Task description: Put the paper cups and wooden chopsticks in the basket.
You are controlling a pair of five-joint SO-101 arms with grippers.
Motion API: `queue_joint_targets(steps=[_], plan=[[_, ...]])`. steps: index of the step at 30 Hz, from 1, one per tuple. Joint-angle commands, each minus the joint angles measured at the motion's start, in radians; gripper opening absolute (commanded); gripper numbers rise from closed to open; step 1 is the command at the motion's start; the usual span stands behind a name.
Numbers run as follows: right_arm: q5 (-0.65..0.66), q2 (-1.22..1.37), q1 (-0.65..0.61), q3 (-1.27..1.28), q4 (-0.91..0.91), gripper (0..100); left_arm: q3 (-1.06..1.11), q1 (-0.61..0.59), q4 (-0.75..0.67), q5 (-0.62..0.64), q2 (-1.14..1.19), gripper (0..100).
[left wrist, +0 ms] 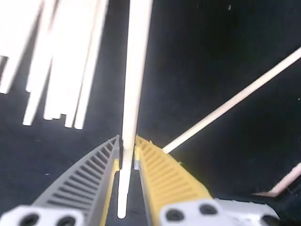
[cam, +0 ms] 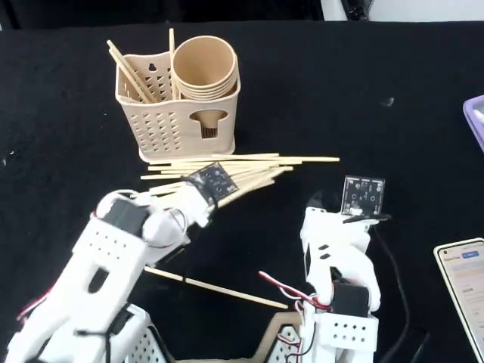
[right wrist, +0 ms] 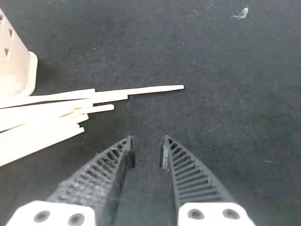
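Note:
A beige basket (cam: 178,121) stands at the back left. Stacked paper cups (cam: 204,66) fill one compartment and a few chopsticks (cam: 134,74) lean in the other. A pile of wooden chopsticks (cam: 253,168) lies on the black table just in front of the basket. My left gripper (left wrist: 127,147) is shut on one chopstick (left wrist: 136,70) beside the pile (left wrist: 61,61). My right gripper (right wrist: 146,151) hovers open above bare table, with nothing between its fingers. The pile's tips (right wrist: 61,110) and a basket corner (right wrist: 16,61) lie ahead of it.
One loose chopstick (cam: 219,287) lies between the two arm bases and also crosses the left wrist view (left wrist: 235,99). A phone (cam: 465,291) rests at the right edge, with a purple object (cam: 476,117) farther back. The left arm (cam: 113,257) and right arm (cam: 340,257) fill the front.

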Motion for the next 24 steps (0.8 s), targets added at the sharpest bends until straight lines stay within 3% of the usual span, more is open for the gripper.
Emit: queue_joint_targets(steps=[1, 6, 16, 20, 24], plan=[[-0.012, -0.093, 0.029, -0.007, -0.023, 10.0, -0.056, -0.048, 0.037, 0.031, -0.183, 3], [-0.025, -0.093, 0.068, -0.015, -0.023, 1.0, -0.154, -0.097, 0.037, 0.163, -0.341, 3], [-0.009, -0.093, 0.066, -0.015, -0.025, 1.4, -0.332, -0.099, -0.187, 0.502, -0.496, 3], [-0.009, -0.093, 0.055, -0.015, -0.025, 1.5, -0.314, -0.099, -0.379, 0.557, -0.500, 3], [0.011, -0.093, 0.015, -0.012, -0.025, 1.3, -0.225, -0.099, -0.677, 0.559, -0.497, 3]])
